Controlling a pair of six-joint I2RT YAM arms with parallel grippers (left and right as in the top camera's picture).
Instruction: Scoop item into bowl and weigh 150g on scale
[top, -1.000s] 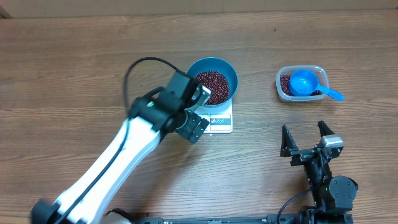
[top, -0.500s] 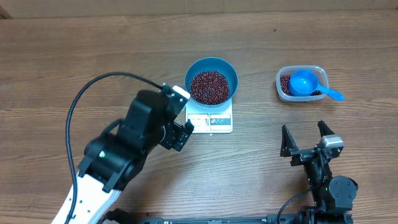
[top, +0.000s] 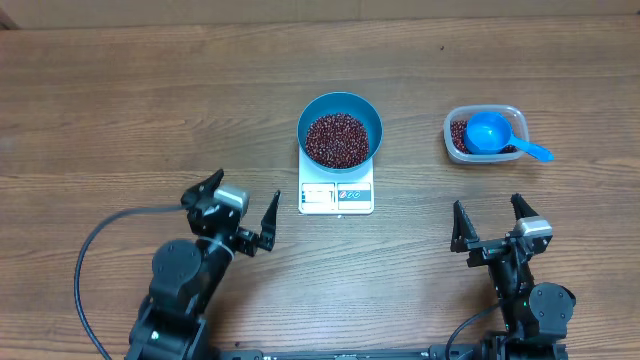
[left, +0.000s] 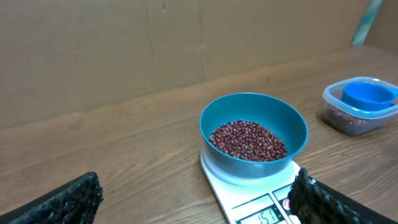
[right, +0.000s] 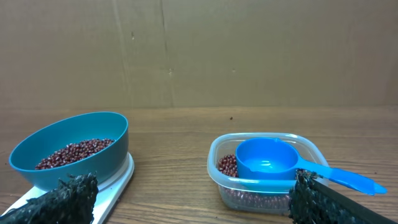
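The blue bowl (top: 340, 108) stands on the white scale (top: 336, 197) at the table's middle, with a heap of dark red-brown beans (top: 338, 138) inside. In the left wrist view the bowl (left: 297, 134) and its beans (left: 249, 140) lie ahead, and the scale (left: 249, 193) shows digits on its display. My left gripper (top: 237, 205) is open and holds nothing, raised at the front left and apart from the scale. The right gripper (top: 488, 215) is open and holds nothing at the front right. It faces the bowl (right: 74, 146) and the tub.
A clear plastic tub (top: 508, 118) at the right holds more beans, and a small blue handled scoop (top: 488, 132) lies in it. The right wrist view shows the tub (right: 267, 196) and the scoop (right: 267, 158) straight ahead. Bare wooden tabletop surrounds everything.
My left arm has drawn back from beside the bowl and scale to the front left of the table, gripper still open. The right arm has not moved.
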